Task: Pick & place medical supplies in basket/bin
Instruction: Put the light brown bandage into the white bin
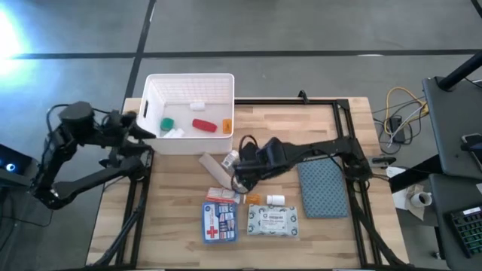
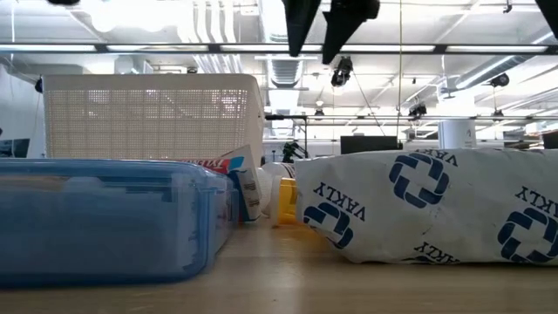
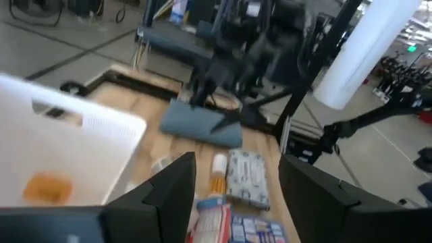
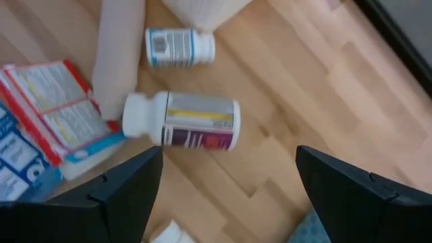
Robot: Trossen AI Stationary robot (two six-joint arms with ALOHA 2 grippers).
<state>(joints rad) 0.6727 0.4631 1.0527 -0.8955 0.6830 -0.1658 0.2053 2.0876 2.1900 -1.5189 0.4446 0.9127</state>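
Right gripper (image 4: pixel 226 179) hangs spread wide over the pill bottles, holding nothing.

Its fingers stand well apart above a white pill bottle (image 4: pixel 182 121) lying on its side just in front of the white bin (image 1: pixel 188 113). A second bottle (image 4: pixel 179 47) lies nearer the bin. Inside the bin sit a red tube (image 1: pixel 204 125) and a green piece (image 1: pixel 167 122). The left gripper (image 3: pixel 233 185) waits beside the bin, apparently open and empty.
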